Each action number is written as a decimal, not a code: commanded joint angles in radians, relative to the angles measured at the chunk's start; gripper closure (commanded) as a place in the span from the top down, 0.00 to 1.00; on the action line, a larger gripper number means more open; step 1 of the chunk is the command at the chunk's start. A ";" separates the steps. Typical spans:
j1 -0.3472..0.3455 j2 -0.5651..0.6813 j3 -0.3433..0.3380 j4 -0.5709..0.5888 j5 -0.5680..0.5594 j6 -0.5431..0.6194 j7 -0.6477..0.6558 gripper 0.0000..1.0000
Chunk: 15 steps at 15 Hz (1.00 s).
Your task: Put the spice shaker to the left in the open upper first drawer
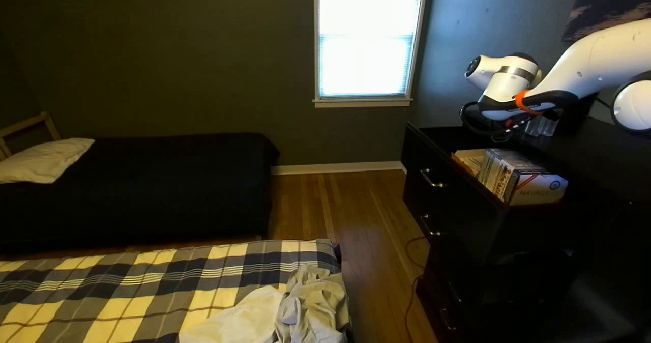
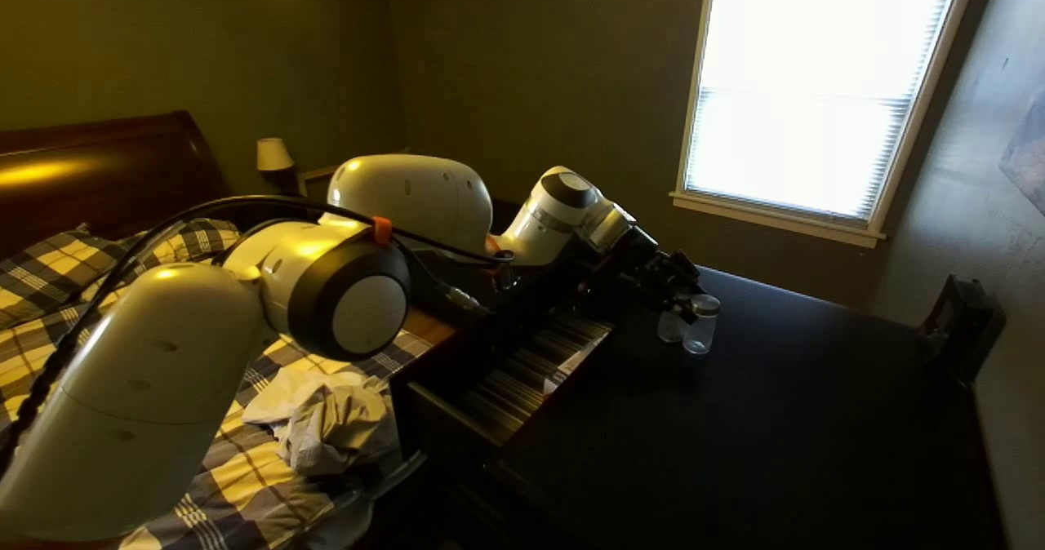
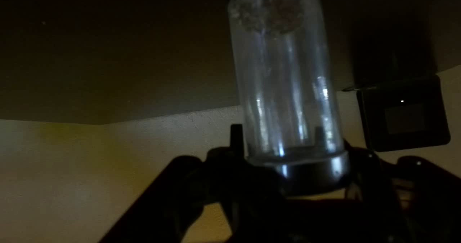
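A clear glass spice shaker [image 3: 284, 84] with a metallic lid and some brownish content at its base fills the middle of the wrist view, which stands upside down. My gripper [image 3: 292, 142] has its fingers against both sides of it at the lid end. In an exterior view two shakers stand close together: the nearer shaker [image 2: 700, 335] by my gripper [image 2: 686, 307], and the farther shaker [image 2: 670, 327] partly hidden. Whether the held one touches the dresser top is unclear. The open top drawer [image 1: 440, 155], its tan side wall [image 2: 453, 414] showing, lies beside the gripper.
A white NAVAGE box [image 1: 540, 189] and a row of cases [image 1: 496, 175] fill part of the drawer. The black dresser top [image 2: 784, 444] extends to the wall. A black framed device [image 2: 962, 326] stands by the wall. A bed with grey cloth [image 1: 300, 307] lies opposite.
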 commanded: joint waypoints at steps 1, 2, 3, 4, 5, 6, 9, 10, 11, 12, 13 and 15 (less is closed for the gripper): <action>0.008 0.032 -0.013 0.028 0.016 -0.025 -0.021 0.69; 0.007 0.035 -0.014 0.028 0.016 -0.025 -0.024 0.68; 0.007 0.037 -0.015 0.026 0.016 -0.022 -0.024 0.50; 0.006 0.040 -0.016 0.026 0.016 -0.022 -0.027 0.35; 0.007 0.040 -0.016 0.023 0.015 -0.019 -0.028 0.34; 0.008 0.041 -0.017 0.022 0.015 -0.019 -0.028 0.28; 0.010 0.035 -0.019 0.018 0.011 -0.017 -0.031 0.23; 0.011 0.032 -0.019 0.014 0.010 -0.017 -0.031 0.23; 0.013 0.028 -0.019 0.008 0.006 -0.014 -0.029 0.23; 0.016 0.024 -0.019 0.002 0.003 -0.014 -0.027 0.23; 0.020 0.016 -0.020 -0.009 -0.004 -0.008 -0.019 0.23; 0.030 -0.001 -0.020 -0.033 -0.018 0.004 -0.008 0.23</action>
